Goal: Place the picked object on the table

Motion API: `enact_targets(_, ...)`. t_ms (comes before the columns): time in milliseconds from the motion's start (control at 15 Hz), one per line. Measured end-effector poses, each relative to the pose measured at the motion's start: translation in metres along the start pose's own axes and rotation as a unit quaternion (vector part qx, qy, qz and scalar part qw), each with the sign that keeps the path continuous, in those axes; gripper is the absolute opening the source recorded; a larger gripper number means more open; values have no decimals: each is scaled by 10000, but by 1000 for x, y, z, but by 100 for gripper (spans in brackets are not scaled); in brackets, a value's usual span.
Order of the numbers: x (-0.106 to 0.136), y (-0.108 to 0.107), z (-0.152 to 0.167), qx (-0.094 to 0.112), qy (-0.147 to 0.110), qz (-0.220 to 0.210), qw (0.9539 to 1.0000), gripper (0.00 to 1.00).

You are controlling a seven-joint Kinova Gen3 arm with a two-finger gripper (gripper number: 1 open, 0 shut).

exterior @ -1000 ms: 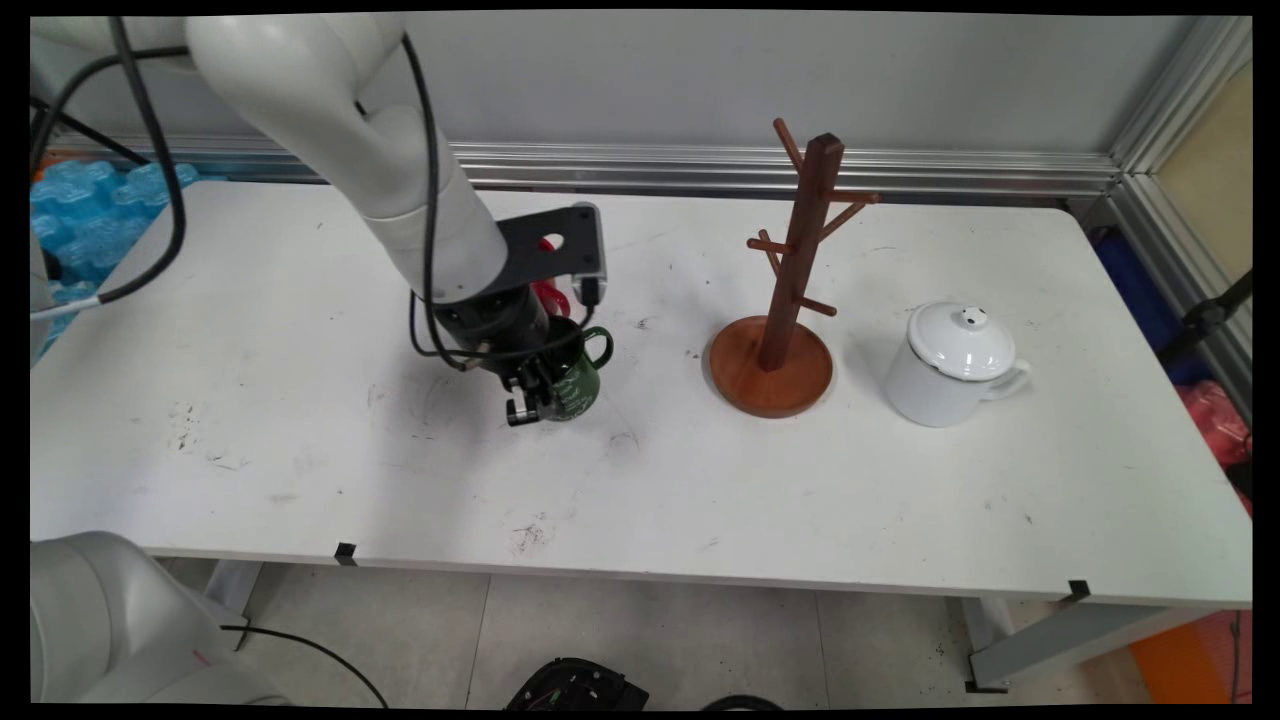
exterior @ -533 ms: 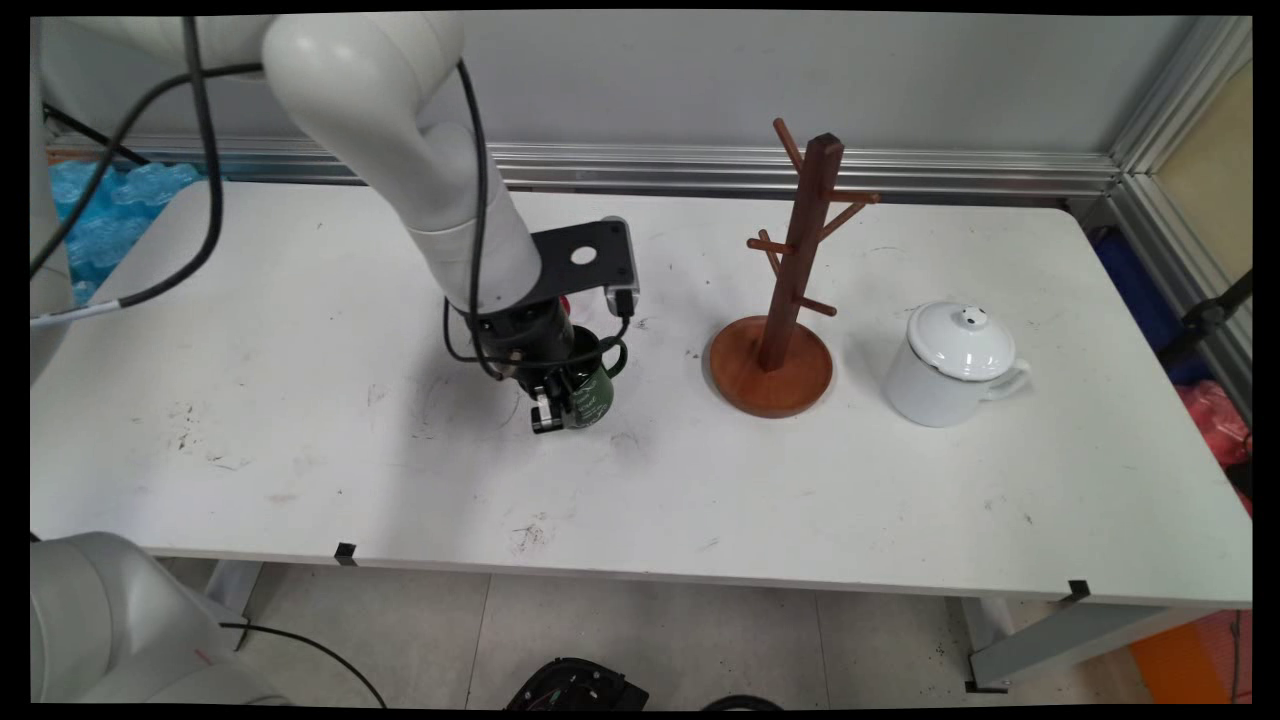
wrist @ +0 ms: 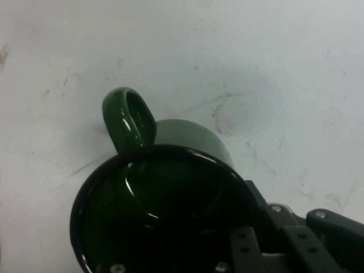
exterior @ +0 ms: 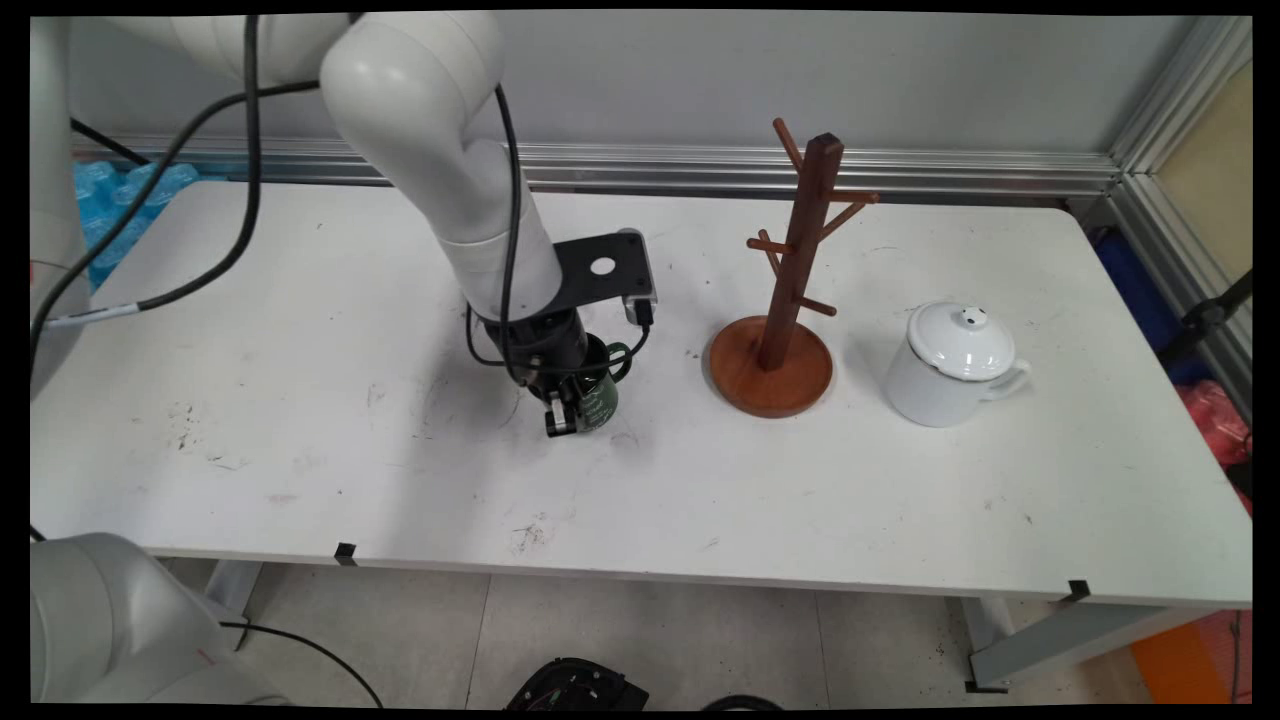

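- The green mug [exterior: 592,398] is what I have in hand: it sits upright at the middle of the tabletop [exterior: 300,420], its handle pointing toward the back right, away from the arm.
- The gripper [exterior: 565,410] comes down over the mug's rim, and the jaws look to be pinching the mug's wall, one finger inside the dark bowl and one outside on the near side; I hedge a little, since the hand view shows the rim and linkage but not the fingertips.
- That grip on the side opposite the handle leaves the handle [wrist: 129,118] free and unobstructed.
- Whether the mug's base touches the tabletop or hangs just above it, I cannot tell.
- The wooden mug tree [exterior: 790,290] stands to the right, apart from the mug, pegs bare.
- Further right sits a white lidded pot [exterior: 950,365], handle turned right, well clear of the arm.
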Motion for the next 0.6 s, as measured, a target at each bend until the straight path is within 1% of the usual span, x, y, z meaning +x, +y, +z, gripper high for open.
enact_targets(600, 7, 1, 11, -27, -131, -26, 9999, 0)
